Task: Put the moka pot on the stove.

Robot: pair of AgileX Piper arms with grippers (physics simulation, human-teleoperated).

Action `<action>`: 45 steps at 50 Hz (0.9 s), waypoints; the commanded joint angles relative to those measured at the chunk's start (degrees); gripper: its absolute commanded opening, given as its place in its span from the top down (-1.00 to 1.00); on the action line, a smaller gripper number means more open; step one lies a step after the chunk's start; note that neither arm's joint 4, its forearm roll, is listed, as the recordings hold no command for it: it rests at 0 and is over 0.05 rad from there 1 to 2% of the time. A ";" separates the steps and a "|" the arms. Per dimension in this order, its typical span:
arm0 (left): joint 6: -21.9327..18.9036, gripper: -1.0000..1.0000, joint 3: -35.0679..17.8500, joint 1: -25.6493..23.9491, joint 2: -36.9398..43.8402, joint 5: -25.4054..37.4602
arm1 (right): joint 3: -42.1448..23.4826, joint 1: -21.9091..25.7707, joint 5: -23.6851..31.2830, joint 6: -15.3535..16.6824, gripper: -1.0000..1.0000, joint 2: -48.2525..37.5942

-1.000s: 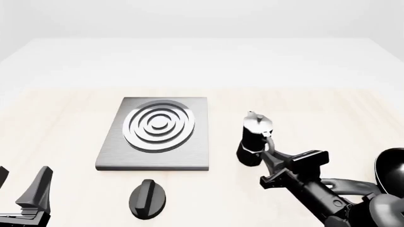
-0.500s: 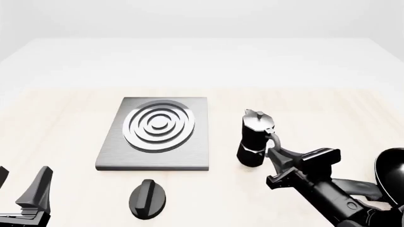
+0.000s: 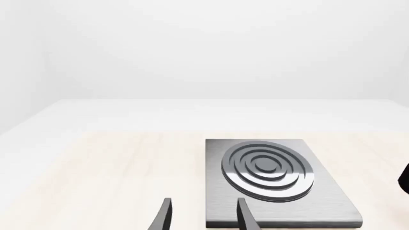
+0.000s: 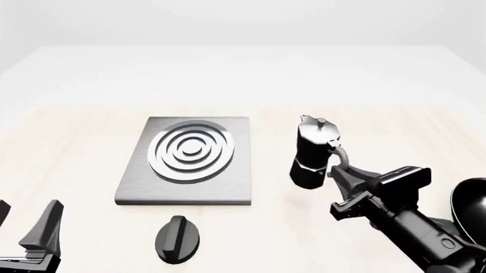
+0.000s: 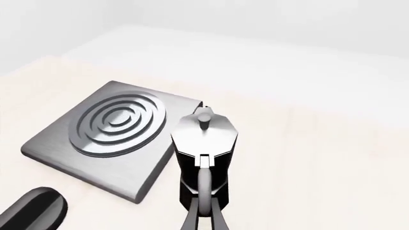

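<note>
The moka pot [image 4: 313, 152], black with a silver lid, hangs a little above the table just right of the stove [image 4: 186, 159], tilted slightly. My right gripper [image 4: 340, 170] is shut on its curved handle from the near right. In the right wrist view the pot [image 5: 203, 141] stands beside the stove [image 5: 108, 127], and my fingers [image 5: 190, 221] pinch the handle [image 5: 203, 184]. My left gripper [image 4: 24, 220] is open and empty at the near left corner. In the left wrist view its fingers [image 3: 164, 218] point toward the stove [image 3: 275, 175].
A black oval knob [image 4: 177, 239] lies on the table in front of the stove, also in the right wrist view [image 5: 35, 213]. A black frying pan [image 4: 470, 202] shows at the right edge, next to my right arm.
My right gripper has risen and shifted slightly right with the moka pot, which now sits higher and farther back in the front view. The left arm has not moved.
</note>
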State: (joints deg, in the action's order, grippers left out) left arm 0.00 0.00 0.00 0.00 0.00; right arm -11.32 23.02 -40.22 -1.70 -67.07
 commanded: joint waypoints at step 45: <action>0.00 -1.00 0.00 0.00 0.00 0.00 | -14.64 2.51 15.97 3.37 1.00 9.83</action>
State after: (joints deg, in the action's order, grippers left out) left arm 0.00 0.00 0.00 0.00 0.00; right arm -23.15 24.74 -23.75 1.94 -55.95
